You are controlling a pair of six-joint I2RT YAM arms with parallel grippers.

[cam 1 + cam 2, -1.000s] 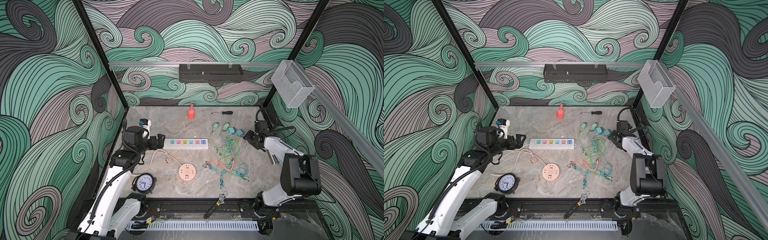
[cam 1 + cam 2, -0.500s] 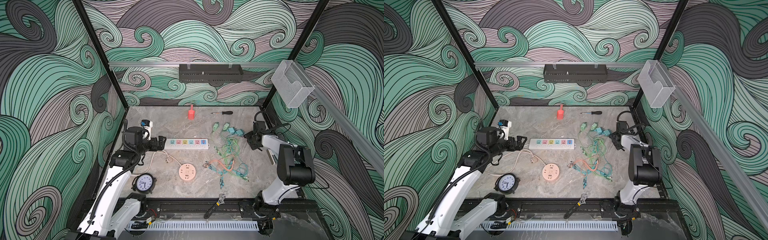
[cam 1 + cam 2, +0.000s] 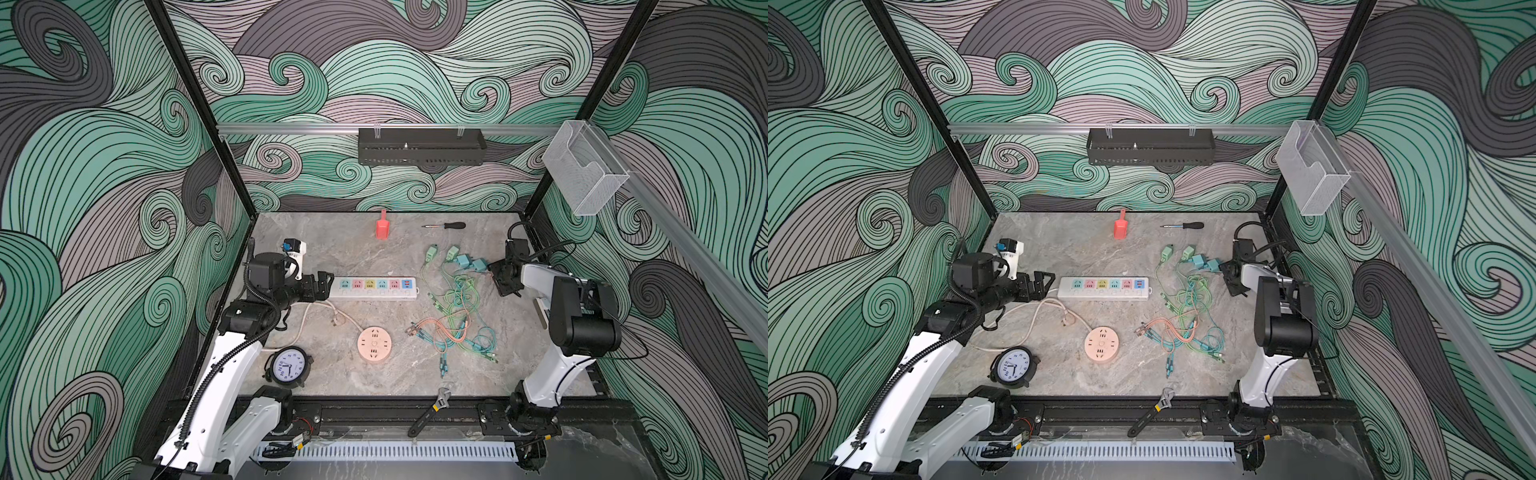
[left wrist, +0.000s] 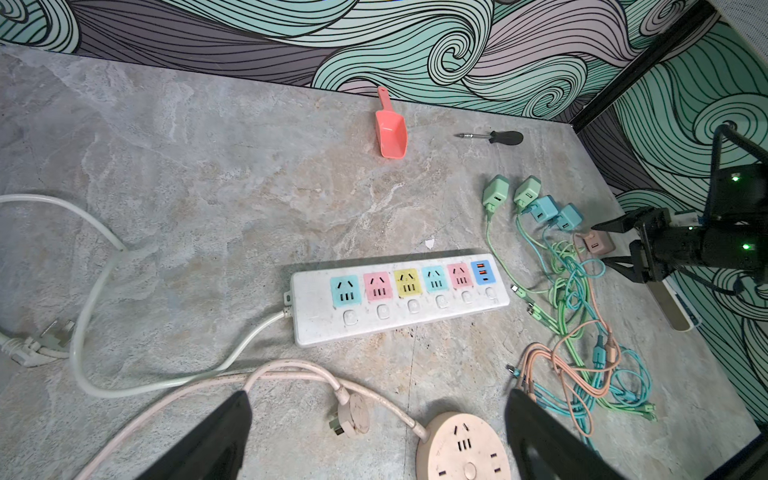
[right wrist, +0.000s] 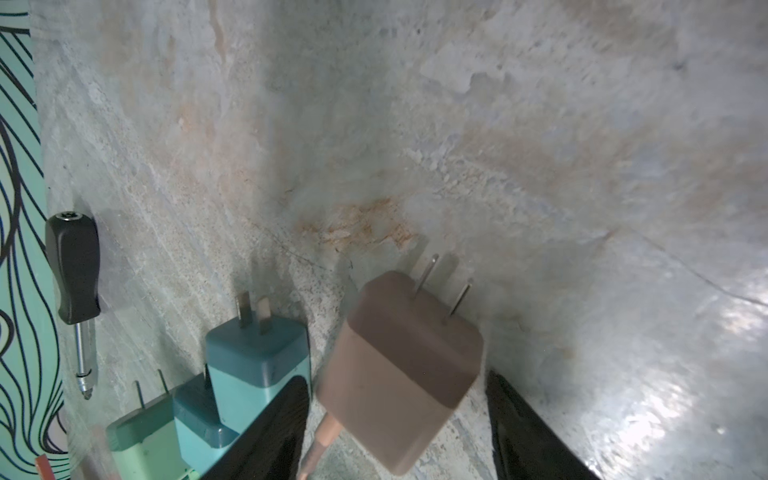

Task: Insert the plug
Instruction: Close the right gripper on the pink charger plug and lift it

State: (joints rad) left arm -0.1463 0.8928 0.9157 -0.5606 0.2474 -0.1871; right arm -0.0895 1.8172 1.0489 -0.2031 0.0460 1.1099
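Observation:
The plug is a brownish-pink charger with two flat prongs and a pink cord, lying on the table at the right, and it also shows in the left wrist view. My right gripper is open and straddles it, with a gap at each jaw; in both top views it sits low by the chargers. The white power strip with coloured sockets lies mid-table. My left gripper is open and empty at the strip's left end.
Green and blue chargers lie beside the plug, above a tangle of cables. A round pink socket and its corded plug lie in front of the strip. Also on the table: clock, red scoop, screwdriver, wrench.
The right arm's elbow has swung inward and its gripper has come down over the plug. The left arm has not moved.

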